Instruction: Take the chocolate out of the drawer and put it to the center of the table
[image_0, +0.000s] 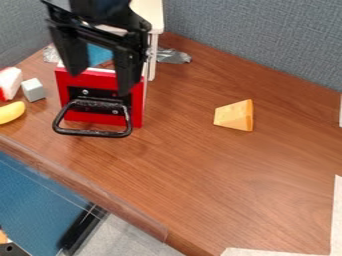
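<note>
Now the jaws hang spread at ten o'clock over the red drawer (137, 114), and a skewed descent could catch its front, shoving it shut.

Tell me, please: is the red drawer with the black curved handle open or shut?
Open: the red drawer stands out from the white cabinet, and its blue inside shows behind the front.

Blk arm (101, 7) w/ a chunky, rounded sect. above the gripper (100, 82), angular blk crossbar (90, 31) at its top, & 2 broad blk fingers (127, 65) w/ blunt tips below.
</note>
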